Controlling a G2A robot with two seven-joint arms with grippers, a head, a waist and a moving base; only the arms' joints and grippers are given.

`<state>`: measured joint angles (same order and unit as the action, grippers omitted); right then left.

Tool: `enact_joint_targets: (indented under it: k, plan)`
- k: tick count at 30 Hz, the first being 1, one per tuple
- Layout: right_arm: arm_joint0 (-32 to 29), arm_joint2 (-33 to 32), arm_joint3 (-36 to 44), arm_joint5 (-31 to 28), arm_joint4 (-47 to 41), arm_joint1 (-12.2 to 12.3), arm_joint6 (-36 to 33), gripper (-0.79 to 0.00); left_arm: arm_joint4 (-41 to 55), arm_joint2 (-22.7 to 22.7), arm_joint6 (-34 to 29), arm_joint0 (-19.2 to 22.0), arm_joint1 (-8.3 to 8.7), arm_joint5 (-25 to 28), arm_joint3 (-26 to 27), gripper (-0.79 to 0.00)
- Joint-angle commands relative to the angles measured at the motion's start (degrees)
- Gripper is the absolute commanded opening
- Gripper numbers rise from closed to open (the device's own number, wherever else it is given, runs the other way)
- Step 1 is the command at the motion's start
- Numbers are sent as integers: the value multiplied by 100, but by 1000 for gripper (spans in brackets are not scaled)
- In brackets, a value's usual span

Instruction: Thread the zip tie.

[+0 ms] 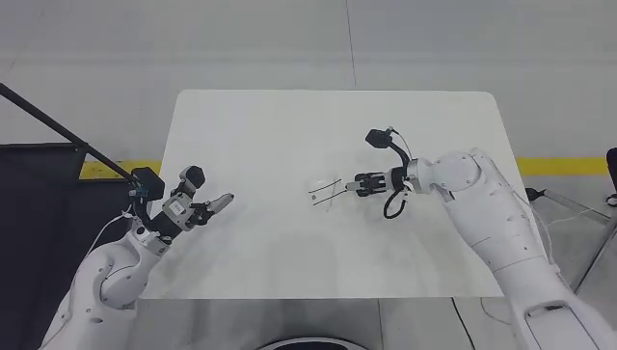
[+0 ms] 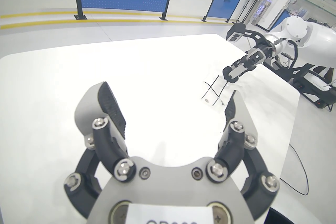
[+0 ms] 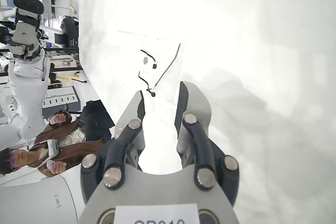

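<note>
Thin black ties (image 3: 168, 64) are lying on the white table (image 1: 270, 128), right gripper (image 3: 161, 91) just beside, ribbed pads apart; left gripper (image 2: 170, 89) gaping wide.

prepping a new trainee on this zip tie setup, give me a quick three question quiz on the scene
1. Multiple choice: which is nearer the zip ties on the table? A) left gripper B) right gripper
2. True or false: the left gripper holds a zip tie.
3. Fill in: both grippers' jaws stand ___.
Key: 1 B; 2 false; 3 open.
</note>
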<state>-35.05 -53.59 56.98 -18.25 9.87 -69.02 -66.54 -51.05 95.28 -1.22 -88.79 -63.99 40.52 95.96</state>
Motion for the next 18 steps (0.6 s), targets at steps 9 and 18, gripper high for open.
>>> enact_joint_targets:
  k: [9, 18]
  plan:
    - [182, 224, -270, -98, -90, -94, -9, -554, 0, 0, 0, 0, 0, 0, 0, 0]
    - [250, 344, -357, -205, -154, -141, -35, -588, 0, 0, 0, 0, 0, 0, 0, 0]
